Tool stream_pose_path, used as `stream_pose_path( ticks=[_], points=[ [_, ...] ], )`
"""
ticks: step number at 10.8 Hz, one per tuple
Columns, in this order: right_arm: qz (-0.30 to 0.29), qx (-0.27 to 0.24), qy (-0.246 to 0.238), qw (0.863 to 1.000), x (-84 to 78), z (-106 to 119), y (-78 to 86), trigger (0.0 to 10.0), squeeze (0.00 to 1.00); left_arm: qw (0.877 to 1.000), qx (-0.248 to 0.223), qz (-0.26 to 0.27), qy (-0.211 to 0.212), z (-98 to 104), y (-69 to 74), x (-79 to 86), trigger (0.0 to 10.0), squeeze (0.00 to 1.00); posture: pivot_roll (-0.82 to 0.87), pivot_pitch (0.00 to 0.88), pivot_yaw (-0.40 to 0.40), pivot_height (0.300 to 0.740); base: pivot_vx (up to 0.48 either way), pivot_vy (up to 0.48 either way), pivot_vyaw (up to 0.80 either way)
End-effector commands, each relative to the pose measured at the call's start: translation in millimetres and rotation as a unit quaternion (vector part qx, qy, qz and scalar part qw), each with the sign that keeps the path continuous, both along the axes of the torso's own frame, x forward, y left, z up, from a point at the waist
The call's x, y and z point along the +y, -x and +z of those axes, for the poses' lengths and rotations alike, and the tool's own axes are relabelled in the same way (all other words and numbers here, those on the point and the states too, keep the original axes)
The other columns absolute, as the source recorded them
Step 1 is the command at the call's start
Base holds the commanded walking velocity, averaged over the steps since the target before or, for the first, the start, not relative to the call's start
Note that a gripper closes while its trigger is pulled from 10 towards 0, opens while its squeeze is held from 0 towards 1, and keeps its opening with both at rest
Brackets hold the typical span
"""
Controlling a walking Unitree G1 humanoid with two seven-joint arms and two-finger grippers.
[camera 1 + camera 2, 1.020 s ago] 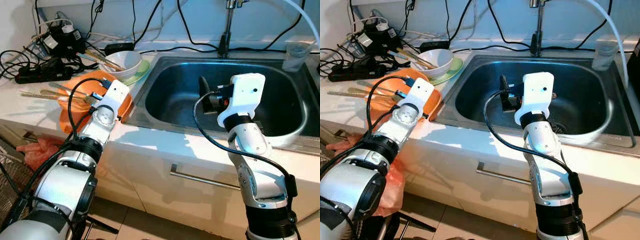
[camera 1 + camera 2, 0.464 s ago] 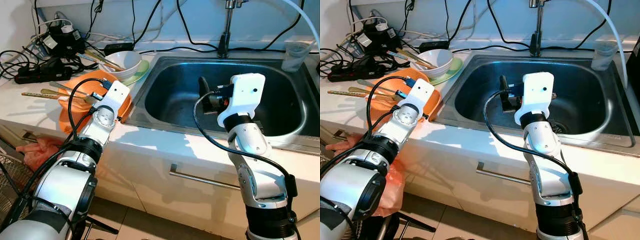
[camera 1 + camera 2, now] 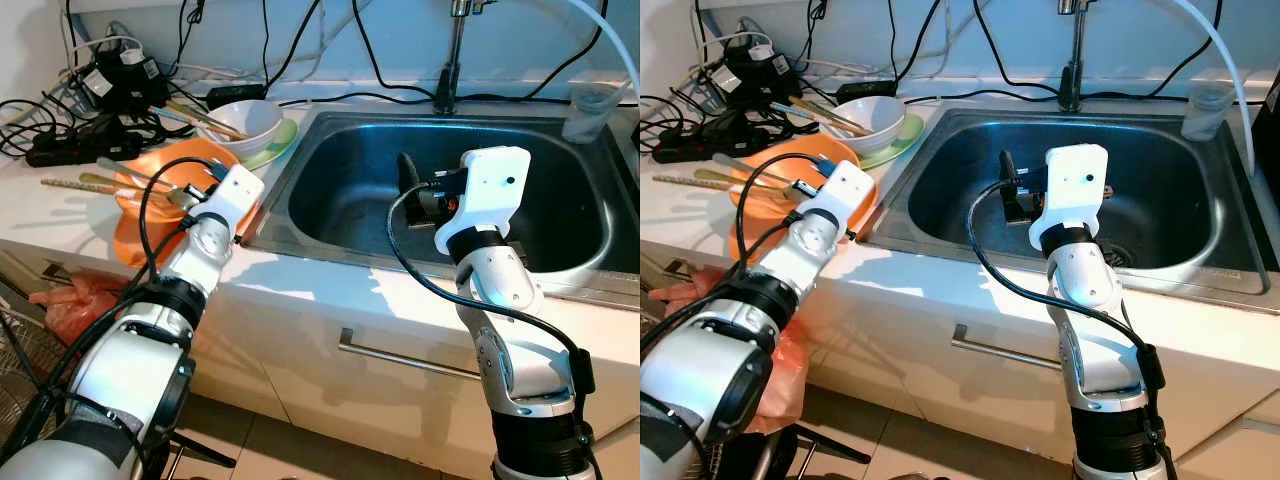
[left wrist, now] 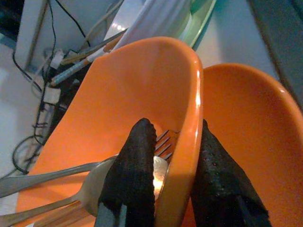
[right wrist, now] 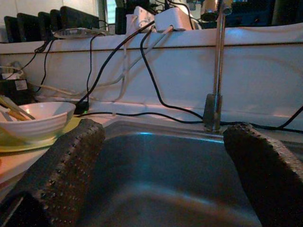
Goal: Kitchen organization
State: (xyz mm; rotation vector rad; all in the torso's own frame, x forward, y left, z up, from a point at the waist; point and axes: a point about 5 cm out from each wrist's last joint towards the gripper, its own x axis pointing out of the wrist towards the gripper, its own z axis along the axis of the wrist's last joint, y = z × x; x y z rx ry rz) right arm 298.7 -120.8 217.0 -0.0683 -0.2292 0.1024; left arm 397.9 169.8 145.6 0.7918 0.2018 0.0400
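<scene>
Step in hand: left tool (image 4: 163, 177) clamps orange bowl (image 4: 142, 109) rim, fork (image 4: 163, 142) inside. Right tool (image 5: 161, 165) open over sink (image 3: 560, 150). Next, likely lift level.

Both arms are built of rounded silver segments joined by black rings and collars. The left arm (image 3: 150, 340) widens into a bulky silver upper segment with a broad black joint near the shoulder. The right arm (image 3: 505, 330) ends below in a ribbed black cuff. Each wrist carries a boxy white housing; the right one (image 3: 487, 190) has a small dark hole on its face and a red spot beside its black camera block. Thin black cables loop loosely from each housing down along the forearm. The fingers (image 4: 130, 179) are long, black and coated in a finely dotted, rubbery texture (image 5: 66, 165).
</scene>
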Motion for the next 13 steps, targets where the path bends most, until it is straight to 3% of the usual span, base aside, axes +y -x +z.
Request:
stream_pose_path(
  ticks=[1, 3, 5, 11, 13],
  points=[
    [0.007, -0.011, -0.001, 1.0, 3.6, 5.7, 1.6, 10.0, 0.0, 0.999, -0.022, 0.018, -0.028, 5.5, -0.2, 12.2, 10.0, 0.0, -0.03, 0.0, 0.139, 0.74, 0.0, 0.0, 0.0],
    [0.007, -0.011, -0.001, 1.0, 3.8, 5.7, 1.3, 10.0, 0.0, 0.997, -0.059, 0.021, -0.055, 10.4, -0.1, 13.5, 10.0, 0.0, -0.03, 0.0, 0.137, 0.74, 0.0, 0.0, 0.0],
    [0.008, -0.011, -0.001, 1.0, 4.1, 5.6, 1.0, 10.0, 0.0, 0.996, -0.062, 0.017, -0.067, 8.9, 0.6, 12.6, 10.0, 0.0, -0.03, 0.0, 0.138, 0.74, 0.0, 0.0, 0.0],
    [0.031, -0.015, -0.003, 0.999, 7.2, 6.5, 3.3, 10.0, 0.0, 0.997, -0.051, 0.019, -0.055, 7.2, 0.6, 14.5, 10.0, 0.0, -0.03, 0.0, 0.14, 0.74, 0.0, 0.0, 0.0],
    [0.05, -0.015, 0.002, 0.999, 7.2, 7.4, 4.1, 10.0, 0.0, 0.999, -0.022, 0.011, -0.036, 2.3, 1.1, 14.3, 10.0, 0.0, -0.03, 0.0, 0.135, 0.74, 0.0, 0.0, 0.0]
  ],
)
